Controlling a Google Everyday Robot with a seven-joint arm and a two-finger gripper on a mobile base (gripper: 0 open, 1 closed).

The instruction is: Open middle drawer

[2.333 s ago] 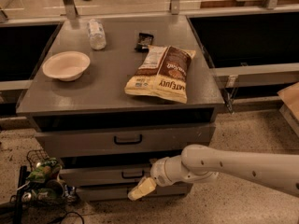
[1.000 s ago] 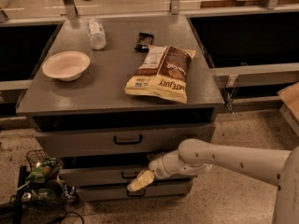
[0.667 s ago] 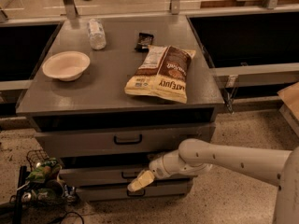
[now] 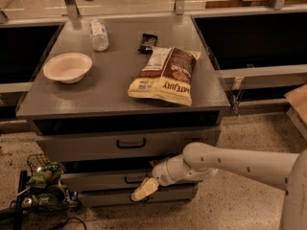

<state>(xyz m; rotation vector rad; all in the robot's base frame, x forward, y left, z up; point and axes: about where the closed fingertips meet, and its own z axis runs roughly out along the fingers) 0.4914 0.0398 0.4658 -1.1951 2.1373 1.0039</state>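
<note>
The grey cabinet has three drawers stacked in its front. The middle drawer (image 4: pixel 100 180) is a low grey panel with a small black pull handle (image 4: pixel 134 179). My gripper (image 4: pixel 144 189), cream-tipped on a white arm reaching in from the right, sits right at this drawer's front. It is just below and to the right of the handle and points down-left. The gripper and wrist cover the right part of the drawer front.
The top drawer (image 4: pixel 86 147) lies above and the bottom drawer (image 4: pixel 110 198) below. On the cabinet top (image 4: pixel 96 95) are a white bowl (image 4: pixel 67 67), a plastic bottle (image 4: pixel 99 34), a dark bar (image 4: pixel 147 41) and a chip bag (image 4: pixel 165 74). A cluttered wire basket (image 4: pixel 41 183) stands on the floor at left.
The gripper rose slightly toward the middle drawer's handle, then stayed almost still. The drawers and the things on top have not moved.
</note>
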